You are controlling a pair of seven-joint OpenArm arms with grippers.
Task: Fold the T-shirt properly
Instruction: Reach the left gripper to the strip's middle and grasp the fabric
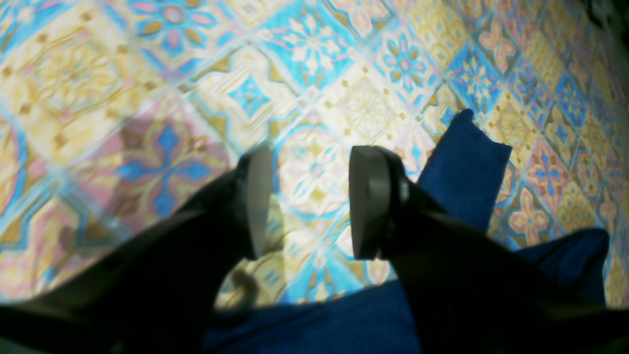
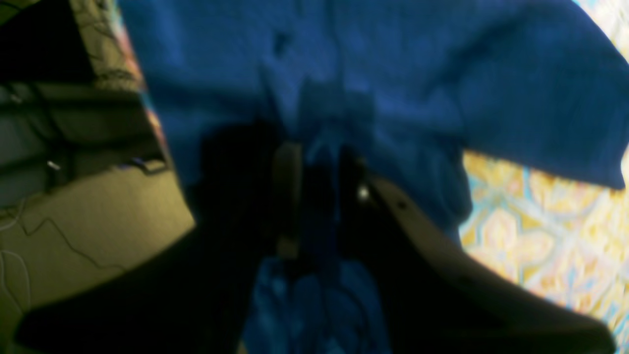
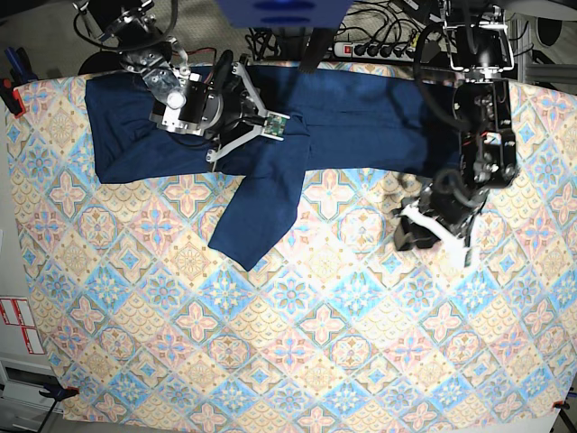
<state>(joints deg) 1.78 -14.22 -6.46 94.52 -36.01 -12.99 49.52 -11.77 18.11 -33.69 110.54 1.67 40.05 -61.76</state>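
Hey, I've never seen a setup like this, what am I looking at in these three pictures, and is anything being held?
This is a robot with two arms, filmed from above by the base camera and from a camera on each wrist. A dark blue T-shirt lies across the far edge of a table covered by a pastel tile-print cloth, one sleeve trailing toward the middle. The right end effector, on the left in the overhead picture, is partly open just above the shirt's fabric and holds nothing. The left end effector is open and holds nothing; its wrist view shows bare patterned cloth between its fingers, with blue fabric beside it.
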